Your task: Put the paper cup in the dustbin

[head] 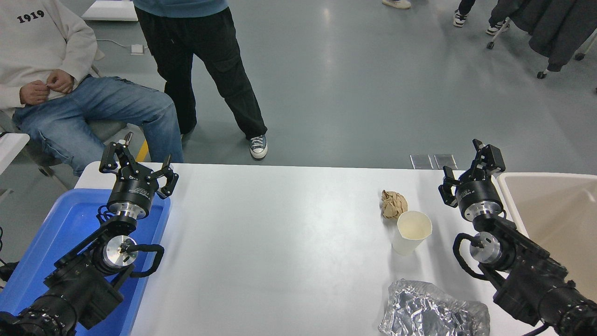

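Note:
The white paper cup (411,232) stands upright on the white table (280,233), right of centre, its cream inside showing. The beige dustbin (550,214) is at the table's right edge, partly cut off by the picture. My right gripper (471,171) is open and empty, up and to the right of the cup, between the cup and the dustbin, not touching either. My left gripper (136,164) is open and empty, parked at the lower left above the blue tray.
A crumpled brown paper ball (393,204) lies just behind the cup. Crinkled silver foil (431,310) lies at the front right. A blue tray (60,247) sits at the left. One person sits and another stands beyond the table's far left.

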You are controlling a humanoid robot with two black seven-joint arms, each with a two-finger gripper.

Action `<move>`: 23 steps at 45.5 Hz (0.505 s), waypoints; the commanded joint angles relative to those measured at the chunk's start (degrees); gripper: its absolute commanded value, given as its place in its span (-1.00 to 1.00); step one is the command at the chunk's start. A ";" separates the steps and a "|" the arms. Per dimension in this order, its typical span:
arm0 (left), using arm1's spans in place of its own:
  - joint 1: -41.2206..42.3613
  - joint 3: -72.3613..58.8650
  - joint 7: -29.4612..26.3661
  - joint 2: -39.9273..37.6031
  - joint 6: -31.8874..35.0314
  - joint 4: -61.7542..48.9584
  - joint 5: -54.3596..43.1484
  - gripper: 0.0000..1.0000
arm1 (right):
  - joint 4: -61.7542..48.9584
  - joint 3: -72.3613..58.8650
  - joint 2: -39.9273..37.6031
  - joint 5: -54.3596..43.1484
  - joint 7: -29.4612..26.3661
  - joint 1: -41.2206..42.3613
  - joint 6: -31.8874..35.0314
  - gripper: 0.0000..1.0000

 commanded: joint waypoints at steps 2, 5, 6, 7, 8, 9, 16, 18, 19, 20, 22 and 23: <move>0.00 0.00 0.01 0.00 -0.05 0.00 -0.01 1.00 | 7.28 -0.98 -7.15 -0.04 -8.26 0.07 0.27 0.99; 0.00 0.00 0.01 0.00 0.03 0.00 -0.01 1.00 | 10.09 -1.94 -9.35 -0.91 -8.35 0.07 0.54 0.99; 0.00 0.00 0.01 0.00 0.03 0.00 -0.01 1.00 | 10.88 -2.47 -10.05 -1.00 -8.35 0.07 0.54 0.99; 0.00 0.00 0.01 0.00 0.03 0.00 -0.01 1.00 | 11.67 -3.26 -10.76 -1.09 -8.35 0.07 0.45 0.99; 0.00 0.00 0.01 0.00 0.03 0.00 -0.01 1.00 | 12.38 -4.05 -11.46 -1.27 -8.26 0.15 0.54 0.99; 0.00 0.00 0.01 0.00 -0.05 0.00 -0.01 1.00 | 13.17 -5.02 -12.07 -1.62 -8.26 0.33 0.45 0.99; 0.00 0.00 0.01 0.00 0.03 0.00 -0.01 1.00 | 14.85 -12.66 -14.45 -11.00 -7.91 3.05 -0.60 0.99; 0.00 0.00 0.01 0.00 0.03 0.00 -0.01 1.00 | 14.85 -14.68 -14.63 -15.05 -7.82 3.75 -1.57 0.99; 0.00 0.00 0.01 0.00 -0.05 0.00 -0.01 1.00 | 14.85 -15.39 -14.80 -16.89 -7.82 3.93 -2.62 0.99; 0.00 0.00 0.01 0.00 0.03 0.00 -0.01 1.00 | 14.85 -16.09 -14.81 -18.57 -7.82 4.19 -4.11 0.99; 0.00 0.00 0.01 0.00 0.03 0.00 -0.01 1.00 | 14.93 -17.32 -14.63 -21.56 -7.82 4.46 -6.92 0.99; 0.00 0.00 0.01 0.00 -0.05 0.00 -0.01 1.00 | 14.93 -18.03 -14.63 -22.96 -7.82 4.64 -7.89 0.99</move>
